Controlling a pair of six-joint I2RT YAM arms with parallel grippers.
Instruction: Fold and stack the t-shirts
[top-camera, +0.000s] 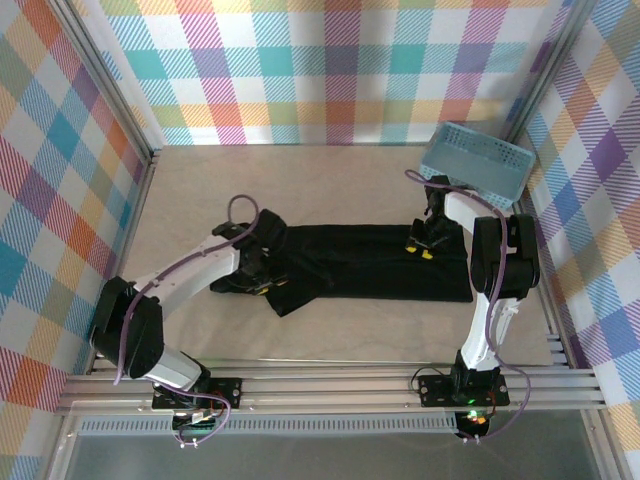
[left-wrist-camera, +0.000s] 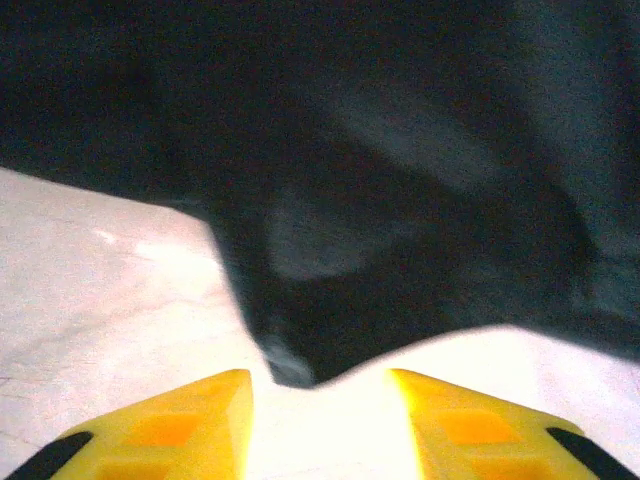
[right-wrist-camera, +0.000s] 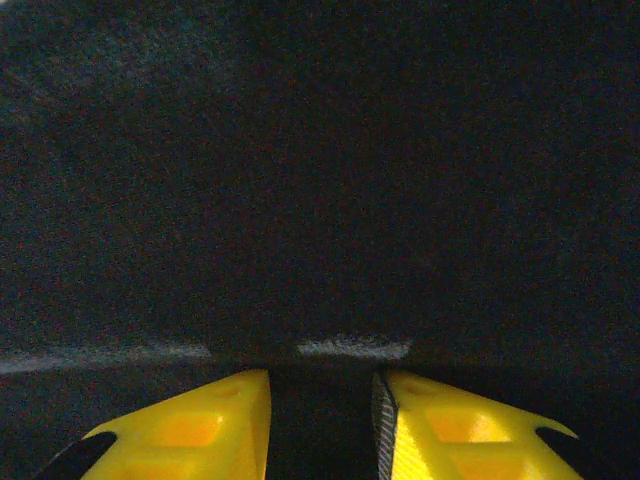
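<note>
**Item 1: left pincer**. The yellow fingers stand apart with bright bare table between them. I see nothing clamped. A pointed corner of dark cloth lies at the mouth of the gap, at 12 o'clock from the tips and a little toward the 9 o'clock finger.

**Item 2: right pincer**. The jaws are narrowly apart, with dark cloth in the gap and at 12 o'clock beyond it. I cannot tell whether a fold is pinched or the tips merely rest on the fabric.

**Item 3: black soft-fabric t-shirt**. In the overhead view it lies flat mid-table as a long band, its long axis running 9 to 3 o'clock. The left pincer sits at its 9 o'clock end. The right pincer sits on top of it near the 3 o'clock end, toward the far edge.

**Item 4: pale wooden table**. It carries the shirt.

**Item 5: light blue plastic mesh basket**. It sits at 1 o'clock, in the far right corner beyond the shirt's end.

**Note on the coming move.** The loose corner lies dead ahead of the left pincer, and that arm is the nearer one. I judge the next step to be closing on this corner and carrying it along the long axis toward 3 o'clock. The risk is that the thin tip slips out.
</note>
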